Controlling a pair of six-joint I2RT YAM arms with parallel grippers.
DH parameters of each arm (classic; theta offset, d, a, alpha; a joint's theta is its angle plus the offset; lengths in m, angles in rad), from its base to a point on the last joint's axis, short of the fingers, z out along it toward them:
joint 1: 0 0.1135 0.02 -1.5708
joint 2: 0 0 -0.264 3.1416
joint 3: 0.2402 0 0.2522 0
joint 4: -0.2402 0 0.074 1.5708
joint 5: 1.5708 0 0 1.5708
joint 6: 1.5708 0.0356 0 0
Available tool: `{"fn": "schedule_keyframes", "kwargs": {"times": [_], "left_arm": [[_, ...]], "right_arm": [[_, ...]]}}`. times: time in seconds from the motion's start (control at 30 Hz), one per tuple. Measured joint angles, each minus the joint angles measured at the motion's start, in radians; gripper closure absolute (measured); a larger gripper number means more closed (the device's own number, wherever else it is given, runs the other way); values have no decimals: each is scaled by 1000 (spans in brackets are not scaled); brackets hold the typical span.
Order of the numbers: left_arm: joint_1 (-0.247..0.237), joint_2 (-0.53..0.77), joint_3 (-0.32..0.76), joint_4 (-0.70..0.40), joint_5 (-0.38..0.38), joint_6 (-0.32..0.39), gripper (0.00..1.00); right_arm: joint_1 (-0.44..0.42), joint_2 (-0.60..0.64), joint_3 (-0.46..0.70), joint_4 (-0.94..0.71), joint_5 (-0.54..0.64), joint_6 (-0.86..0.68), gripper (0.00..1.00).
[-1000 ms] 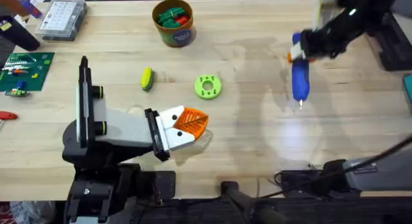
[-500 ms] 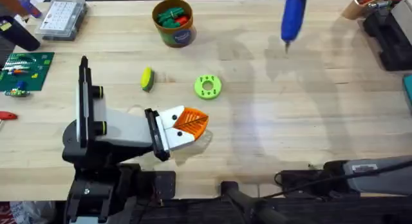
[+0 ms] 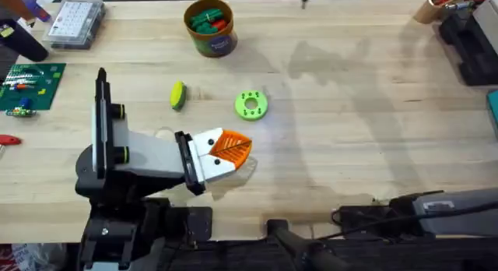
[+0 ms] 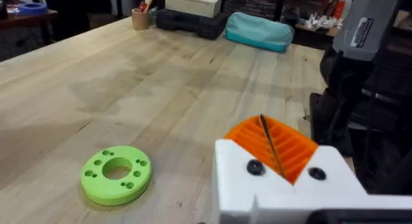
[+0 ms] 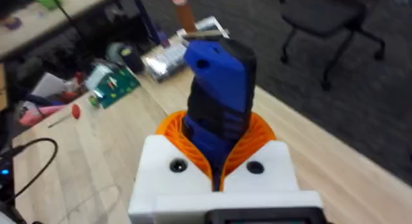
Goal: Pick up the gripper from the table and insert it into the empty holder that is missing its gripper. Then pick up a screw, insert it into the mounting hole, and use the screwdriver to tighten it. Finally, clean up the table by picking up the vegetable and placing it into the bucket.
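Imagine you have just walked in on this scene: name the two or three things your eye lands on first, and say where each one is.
The blue screwdriver stands out first, clamped between the orange pads of the right hand, lifted clear of the table. Next is the pale grey left arm near the table's front left, orange fingers shut at its tip. The lime-green ring disc lies mid-table, the yellow-green vegetable to its left.

Blue screwdriver [image 5: 217,95] between pincer [image 5: 219,161] pads
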Motion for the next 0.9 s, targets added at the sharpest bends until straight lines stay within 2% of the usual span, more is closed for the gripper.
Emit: {"fn": "schedule_keyframes", "kwargs": {"times": [0.2, 0.4, 0.77, 0.9], "left_arm": [[0, 0, 0, 0, 0, 0, 996], [0, 0, 0, 0, 0, 0, 996], [0, 0, 0, 0, 0, 0, 996], [0, 0, 0, 0, 0, 0, 996]], "right_arm": [[105, 0, 1, 211, -28, 66, 978], [192, -1, 2, 372, -129, 117, 979], [269, 0, -11, 603, -235, 198, 979], [295, 0, -29, 673, -310, 238, 979]]}}
